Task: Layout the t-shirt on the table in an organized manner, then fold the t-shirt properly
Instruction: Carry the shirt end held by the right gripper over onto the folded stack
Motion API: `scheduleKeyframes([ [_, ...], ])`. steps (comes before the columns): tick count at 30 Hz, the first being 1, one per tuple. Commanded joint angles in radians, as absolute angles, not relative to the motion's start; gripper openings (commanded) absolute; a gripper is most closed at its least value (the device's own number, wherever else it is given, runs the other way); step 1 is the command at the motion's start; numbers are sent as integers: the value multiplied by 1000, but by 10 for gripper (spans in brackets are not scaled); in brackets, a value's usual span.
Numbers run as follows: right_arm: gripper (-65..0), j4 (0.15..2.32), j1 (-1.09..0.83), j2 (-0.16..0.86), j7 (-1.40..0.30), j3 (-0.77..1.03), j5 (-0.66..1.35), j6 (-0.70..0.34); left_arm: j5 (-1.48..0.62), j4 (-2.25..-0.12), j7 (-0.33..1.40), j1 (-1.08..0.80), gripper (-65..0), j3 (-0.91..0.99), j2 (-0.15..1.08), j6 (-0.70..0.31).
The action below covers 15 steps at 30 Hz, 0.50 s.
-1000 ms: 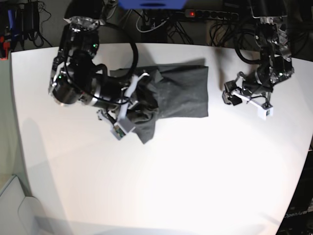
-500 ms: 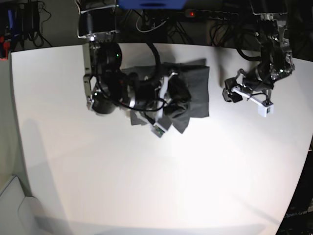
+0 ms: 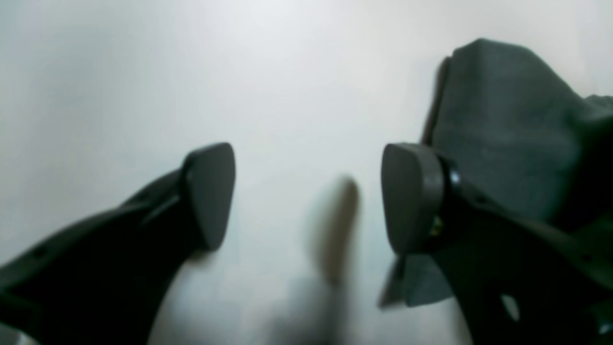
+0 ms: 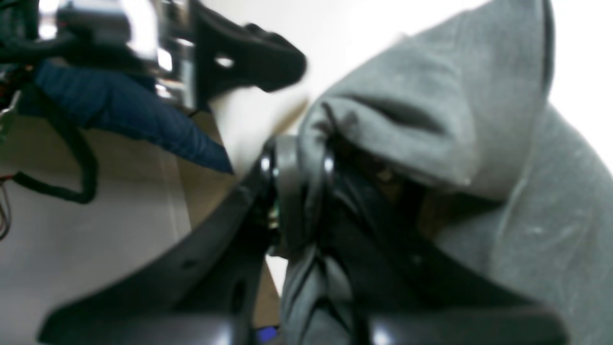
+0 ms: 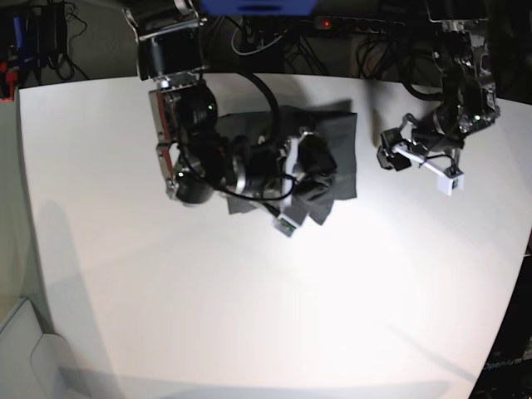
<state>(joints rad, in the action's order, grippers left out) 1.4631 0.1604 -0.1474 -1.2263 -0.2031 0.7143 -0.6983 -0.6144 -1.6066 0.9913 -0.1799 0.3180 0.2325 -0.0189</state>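
Note:
The dark charcoal t-shirt (image 5: 339, 137) lies bunched at the back middle of the white table (image 5: 249, 316). My right gripper (image 5: 314, 176) is over the shirt's right part, shut on a fold of its fabric. In the right wrist view the grey cloth (image 4: 431, 120) drapes over the closed fingertips of that gripper (image 4: 306, 182). My left gripper (image 5: 389, 158) hovers just right of the shirt's right edge. It is open, with only bare table between its pads (image 3: 210, 191). In the left wrist view the shirt's edge (image 3: 503, 134) lies beside and behind the right finger of that gripper (image 3: 309, 196).
Black cables and a power strip (image 5: 332, 25) lie on the dark floor beyond the table's far edge. A blue object (image 5: 258, 7) sits at the top centre. The right arm's bulky body (image 5: 195, 158) covers the shirt's left part.
My right arm has swung to the right, dragging the gripped fold across the shirt toward its right edge. The left gripper has stayed nearly in place.

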Motion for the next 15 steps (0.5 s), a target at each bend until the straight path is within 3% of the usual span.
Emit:
scheduleKeyframes([
  [1,-650,1480,185,-157,-1199,-220,743,-698,-625,-1627,984,-171,-184,318,243,-18],
  [8,-640,1377,228,-157,-1170,-246,743,-698,-625,-1627,984,-171,-184,318,243,-18],
  [11,-551,1343,245,-157,-1161,-246,743,-698,-625,-1627,984,-173,-184,318,243,-18],
  [15,-383,1345,249,-157,-1164,-245,746,-698,-625,-1627,984,-173,-183,320,243,-18],
])
